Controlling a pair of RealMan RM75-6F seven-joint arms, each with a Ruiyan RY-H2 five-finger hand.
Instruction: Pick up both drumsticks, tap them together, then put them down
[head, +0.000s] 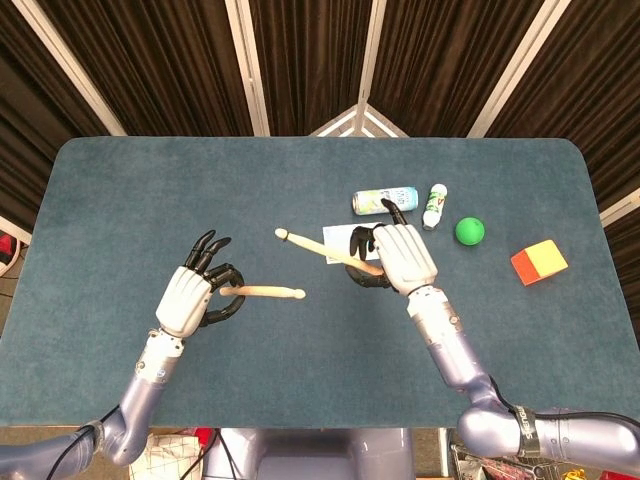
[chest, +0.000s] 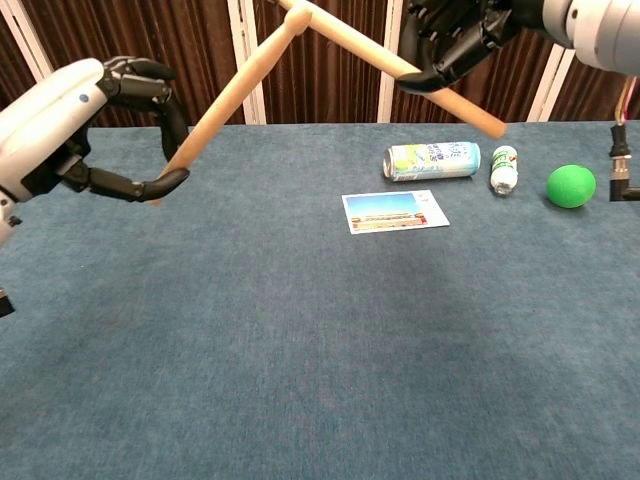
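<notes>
Left hand (head: 190, 297) grips its stick (head: 268, 292), right hand (head: 395, 256) grips its stick (head: 318, 248); tips nearly meeting — the tap's next, needing one small closing swing.

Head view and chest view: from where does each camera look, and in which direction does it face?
Head view: sits high, looks steeply down on the table; shows both arms, left hand and right hand.
Chest view: sits low at the table's near edge, looks across toward the curtains; shows only the hands.
Shared: both drumsticks, the can, bottle, green ball, card.
</notes>
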